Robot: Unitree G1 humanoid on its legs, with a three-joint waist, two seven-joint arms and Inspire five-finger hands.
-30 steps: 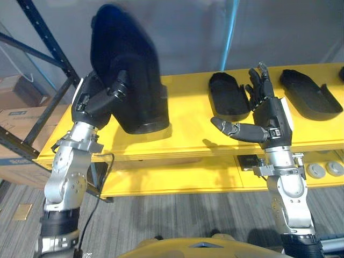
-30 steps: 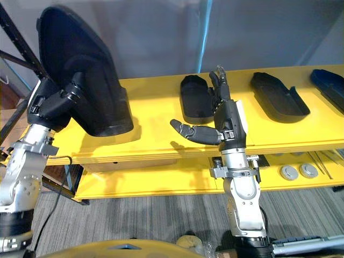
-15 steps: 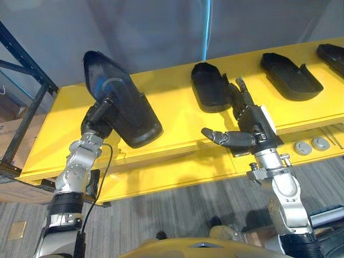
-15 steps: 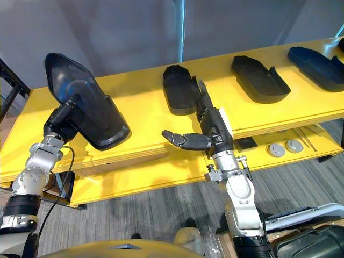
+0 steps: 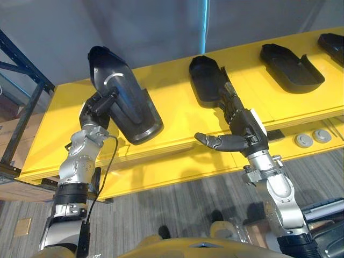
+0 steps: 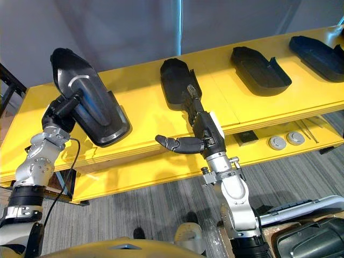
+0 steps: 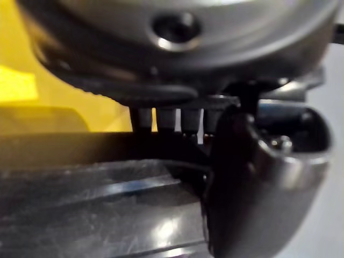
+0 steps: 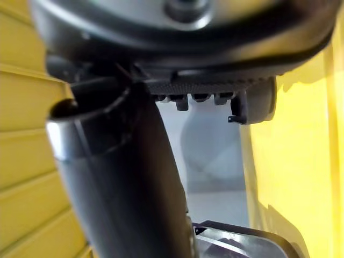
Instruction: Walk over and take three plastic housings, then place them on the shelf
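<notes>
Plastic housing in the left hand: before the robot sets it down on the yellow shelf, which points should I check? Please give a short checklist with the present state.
1. Left hand curled round the held housing: ok.
2. Held housing lying flat: not ok, it is tilted with its upper end raised.
3. Its lower end resting on the shelf: cannot tell.
4. Bare shelf between it and the neighbouring housing: ok.
5. Right hand open, holding nothing, apart from the held housing: ok.
6. Right hand clear of the neighbouring housing: cannot tell, its fingers overlap the near end.
</notes>
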